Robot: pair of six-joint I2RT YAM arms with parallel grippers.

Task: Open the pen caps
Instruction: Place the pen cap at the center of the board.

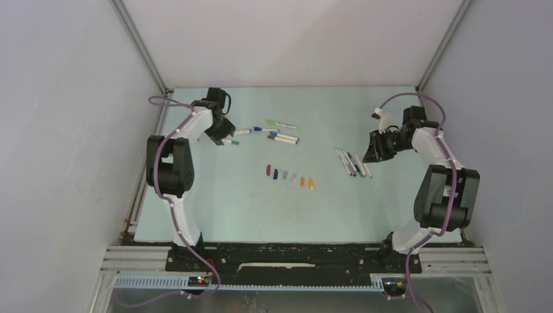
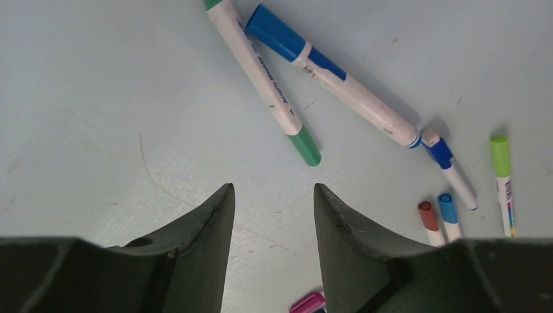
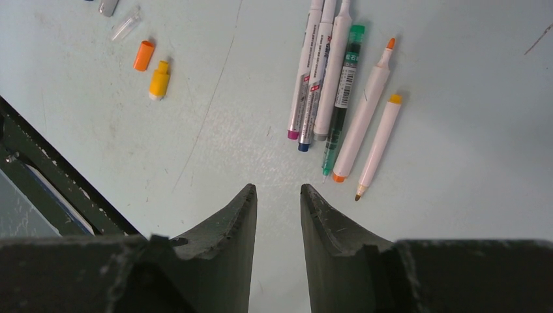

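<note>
**Half the pens opened, both grippers empty**

The loose caps lie in a row in the middle of the table, apparently parked between two lots to keep them apart. The opened pens are bundled on the right and the capped pens scattered at the far left. The left gripper hangs by the capped lot, fingers parted around nothing, with a green-ended pen just ahead as its likely next pick. The right gripper, narrowly parted and empty, sits just short of the opened bundle.

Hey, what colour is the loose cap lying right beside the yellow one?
Orange; the orange cap sits beside the yellow cap, clearest in the right wrist view.
</note>
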